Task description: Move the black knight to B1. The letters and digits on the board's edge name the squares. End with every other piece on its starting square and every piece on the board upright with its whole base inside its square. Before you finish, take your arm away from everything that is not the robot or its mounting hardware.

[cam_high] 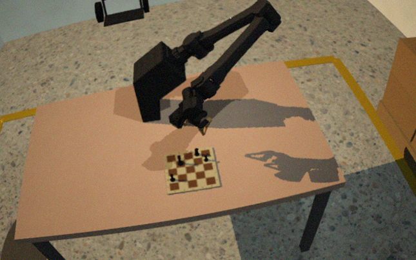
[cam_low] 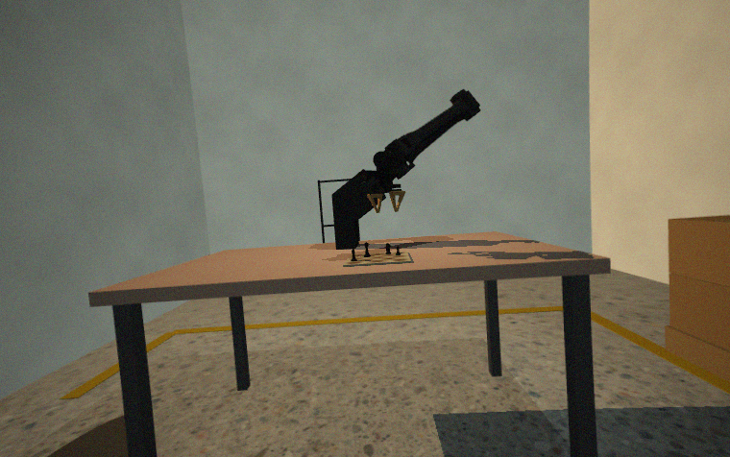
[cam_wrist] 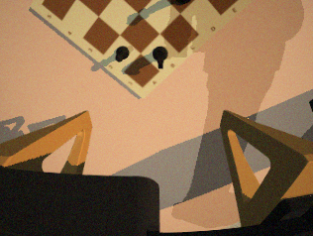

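The pincer hangs in the air with its amber fingers spread wide and nothing between them, above bare worktop on the far side of the chessboard, toward the arm's base. The board lies near the middle of the worktop, closer to the front edge. Four black pieces stand upright on it: three in the two rows nearest the pincer and one apart near the board's left edge. Which of them is the black knight cannot be told; all stand lower than the pincer and apart from it.
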### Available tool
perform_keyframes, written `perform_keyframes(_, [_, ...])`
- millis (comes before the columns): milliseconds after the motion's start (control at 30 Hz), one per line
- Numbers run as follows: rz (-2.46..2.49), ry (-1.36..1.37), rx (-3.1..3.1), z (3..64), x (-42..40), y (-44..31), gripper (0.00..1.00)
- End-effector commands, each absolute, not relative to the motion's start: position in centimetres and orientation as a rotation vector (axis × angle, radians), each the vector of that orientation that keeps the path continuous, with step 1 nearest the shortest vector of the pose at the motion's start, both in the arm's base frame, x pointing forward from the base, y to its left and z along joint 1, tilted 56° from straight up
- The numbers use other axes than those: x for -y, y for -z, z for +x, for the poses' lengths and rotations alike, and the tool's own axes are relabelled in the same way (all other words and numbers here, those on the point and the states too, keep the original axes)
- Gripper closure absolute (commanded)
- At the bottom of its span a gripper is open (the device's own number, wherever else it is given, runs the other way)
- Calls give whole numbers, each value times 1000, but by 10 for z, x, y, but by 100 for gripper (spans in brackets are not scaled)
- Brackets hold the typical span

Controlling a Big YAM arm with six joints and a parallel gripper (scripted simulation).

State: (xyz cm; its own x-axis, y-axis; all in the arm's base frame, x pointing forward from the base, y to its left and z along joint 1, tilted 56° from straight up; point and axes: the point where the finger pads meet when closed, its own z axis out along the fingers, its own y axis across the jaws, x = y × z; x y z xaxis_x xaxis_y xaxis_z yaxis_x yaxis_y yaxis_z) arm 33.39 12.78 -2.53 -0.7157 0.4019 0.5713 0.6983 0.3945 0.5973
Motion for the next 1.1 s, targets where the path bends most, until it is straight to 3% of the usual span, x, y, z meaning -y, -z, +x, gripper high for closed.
perform_keyframes(0, [-930,1258,2356,348,-109,14,0])
perform_keyframes(1067, [-924,1247,2347,346,-94,4,0])
